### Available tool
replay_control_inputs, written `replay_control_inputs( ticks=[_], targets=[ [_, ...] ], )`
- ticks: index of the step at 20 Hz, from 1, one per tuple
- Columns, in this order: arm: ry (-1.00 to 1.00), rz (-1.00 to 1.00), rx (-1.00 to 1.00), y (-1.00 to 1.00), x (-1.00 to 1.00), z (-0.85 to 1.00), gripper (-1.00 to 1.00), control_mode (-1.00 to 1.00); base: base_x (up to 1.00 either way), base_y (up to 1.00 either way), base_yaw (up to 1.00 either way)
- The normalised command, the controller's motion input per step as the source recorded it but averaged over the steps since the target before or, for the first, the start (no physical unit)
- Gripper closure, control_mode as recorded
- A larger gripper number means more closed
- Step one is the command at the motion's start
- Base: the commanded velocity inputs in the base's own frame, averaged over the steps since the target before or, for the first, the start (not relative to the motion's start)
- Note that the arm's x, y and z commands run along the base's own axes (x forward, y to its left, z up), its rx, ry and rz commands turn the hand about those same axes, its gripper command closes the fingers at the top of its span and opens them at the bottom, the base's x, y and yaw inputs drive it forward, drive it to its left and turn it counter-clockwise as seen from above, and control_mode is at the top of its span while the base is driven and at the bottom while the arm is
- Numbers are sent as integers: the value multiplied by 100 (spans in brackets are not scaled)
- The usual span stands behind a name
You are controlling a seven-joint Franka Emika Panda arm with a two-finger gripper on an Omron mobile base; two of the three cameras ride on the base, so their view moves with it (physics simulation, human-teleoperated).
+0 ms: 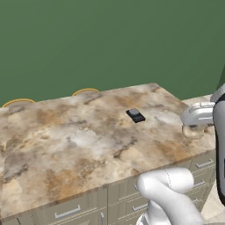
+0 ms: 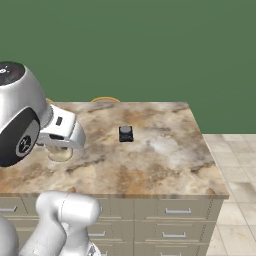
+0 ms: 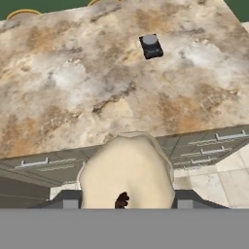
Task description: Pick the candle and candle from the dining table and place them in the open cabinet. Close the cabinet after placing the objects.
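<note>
**Cream candle sat between the pincer's fingers at the table's edge**

Closest to the hand camera, the pale cream candle (image 3: 127, 170) bulged across the lower middle of that view, so near that its top and sides blotted out part of the table's edge behind it. Dark finger blocks flanked it at lower left and lower right, and it appeared clamped between them; the grip looked firm, judging by how squarely the wax sat between the two blocks. From the left base view the same candle (image 1: 193, 131) showed under the white hand at the right edge of the frame, over the near corner of the dining table (image 1: 88, 145). From the right base view it sat at the left, low beneath the wrist (image 2: 60, 152). Whether it rested on the stone or hung just above it could not be told.

Holding the candle upright by its sides probably suited a later upright placing on a cabinet shelf. Near the table's far side, upper right of the hand view, stood a small dark block with a grey top (image 3: 151, 46), well apart from the pincer. Two yellow-rimmed arcs (image 1: 85, 91) peeked from behind the far edge. The golden-brown candle and the cabinet were not identifiable.
</note>
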Motion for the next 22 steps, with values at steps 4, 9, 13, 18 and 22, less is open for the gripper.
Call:
replay_control_inputs(
  ticks=[4, 9, 13, 18, 22],
  targets=[
    [7, 3, -10, 3, -16, 15, 100, -100, 0, 0, 0],
    [1, 0, -1, 0, 0, 5, 100, -100, 0, 0, 0],
    [0, 0, 0, 0, 0, 0, 100, -100, 0, 0, 0],
    [0, 0, 0, 0, 0, 0, 100, 100, 0, 0, 0],
    [0, 0, 0, 0, 0, 0, 100, 100, 1, -9, -3]
  ],
)
